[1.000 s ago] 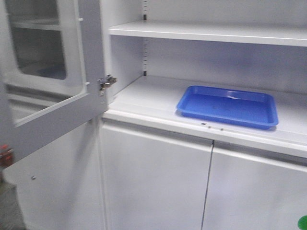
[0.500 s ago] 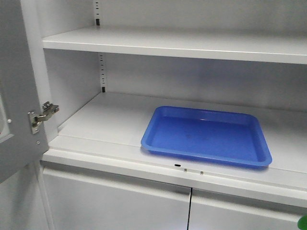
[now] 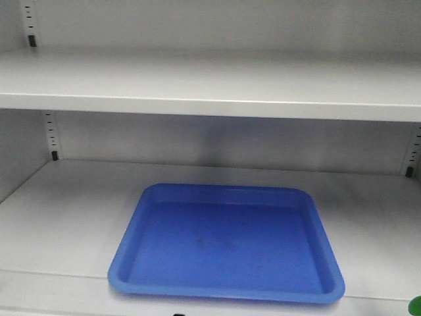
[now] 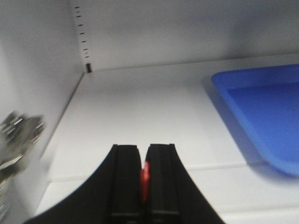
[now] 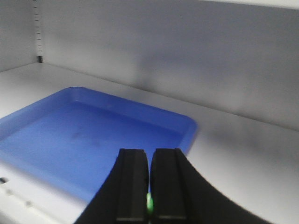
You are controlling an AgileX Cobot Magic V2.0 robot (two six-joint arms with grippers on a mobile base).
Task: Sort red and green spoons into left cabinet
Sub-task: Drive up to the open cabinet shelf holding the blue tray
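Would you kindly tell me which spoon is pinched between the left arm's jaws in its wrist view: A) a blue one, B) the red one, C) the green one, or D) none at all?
B: a sliver of the red spoon shows in the narrow slit of the nearly closed left gripper.

A blue tray (image 3: 227,247) lies flat on the lower shelf board (image 3: 66,224) of the cabinet (image 3: 230,141), near the board's front edge. Above the tray runs a second shelf board (image 3: 210,85).
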